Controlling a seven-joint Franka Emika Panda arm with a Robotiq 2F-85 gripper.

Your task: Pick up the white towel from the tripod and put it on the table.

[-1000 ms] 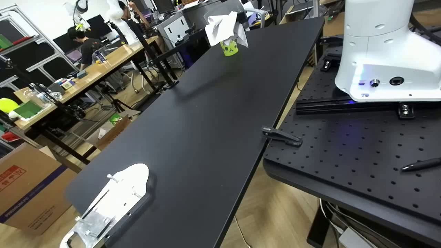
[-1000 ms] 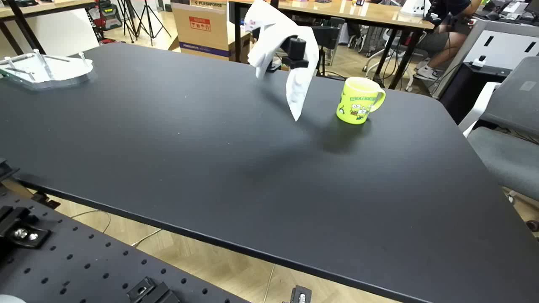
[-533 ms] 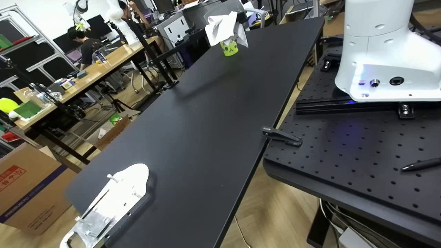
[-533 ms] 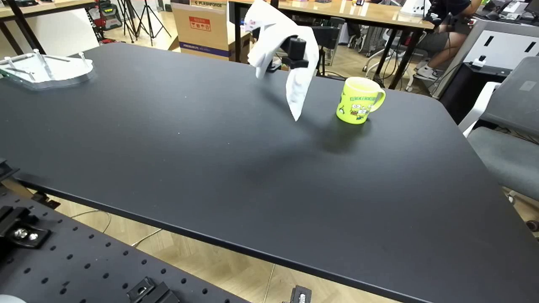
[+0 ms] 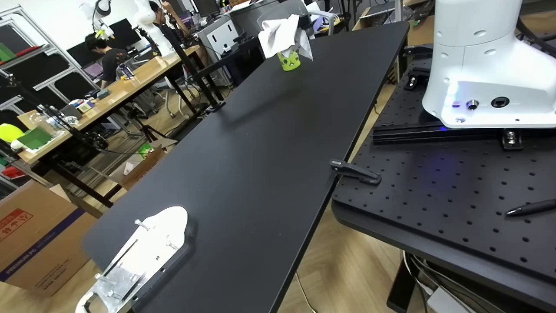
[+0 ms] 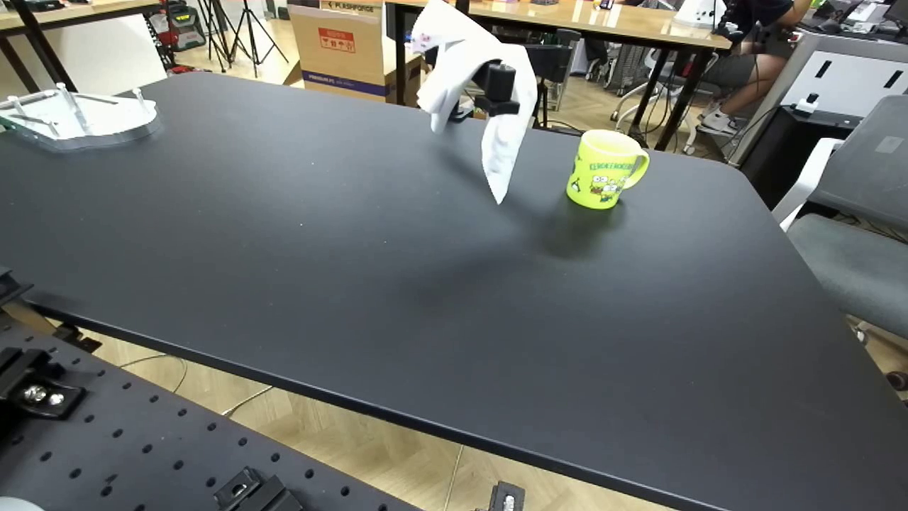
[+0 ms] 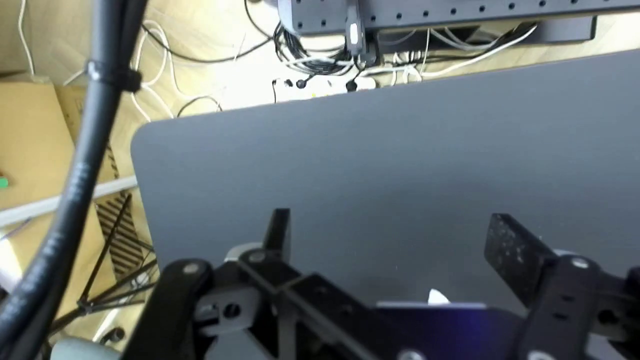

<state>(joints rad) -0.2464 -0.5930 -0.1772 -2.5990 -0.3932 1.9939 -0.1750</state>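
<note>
Towel [image 6: 472,53] over the tripod [image 6: 500,83], tool [image 7: 391,232] wide above the black table [image 7: 350,155].

- The towel [image 6: 454,74] is slung over the stand [image 6: 499,83], tip dangling above the counter [image 6: 355,284]
- The mug [image 6: 599,177] sits on the counter, right of the towel in an exterior view
- Same view: the plate [image 6: 85,117] is way over at the counter's left end, the chair [image 6: 865,163] off past the right
- In an exterior view the pegboard [image 5: 434,187] is right of the counter, gap between, robot base [image 5: 482,74] and pen [image 5: 532,208] on it; carton [image 5: 41,241] is over on the left
</note>
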